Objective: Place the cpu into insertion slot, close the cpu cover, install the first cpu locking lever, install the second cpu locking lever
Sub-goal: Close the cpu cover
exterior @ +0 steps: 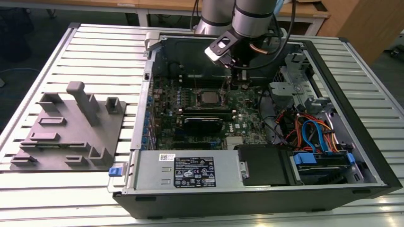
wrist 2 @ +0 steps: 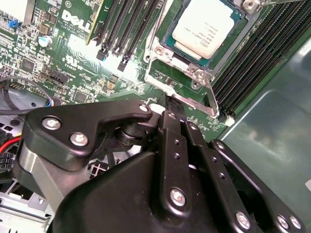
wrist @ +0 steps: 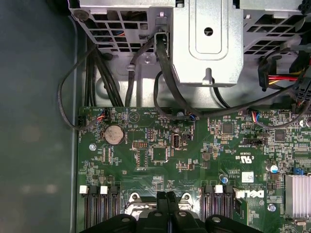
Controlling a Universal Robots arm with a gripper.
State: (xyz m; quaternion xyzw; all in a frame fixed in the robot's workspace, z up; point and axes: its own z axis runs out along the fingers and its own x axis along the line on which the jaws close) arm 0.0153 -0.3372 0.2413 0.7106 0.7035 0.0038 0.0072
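Your pincer [wrist 2: 167,103] is pinched shut, tips together, low over the green board just beside the socket's corner, right by a thin locking lever [wrist 2: 194,103] — can't tell if they touch. The cpu [wrist 2: 206,26] sits flat in the insertion slot [wrist 2: 181,59] w/ the cpu cover [wrist 2: 192,72] standing open beside it. In the exterior view the arm reaches into the PC case [exterior: 353,142] on the desk [exterior: 94,47].

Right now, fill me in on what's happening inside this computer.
A robot arm reaches into the open computer case. The cpu sits on the green board, the cpu cover standing open beside it. The pincer, shut, has its tips by a locking lever at the cover's edge; whether the lever is latched is unclear.
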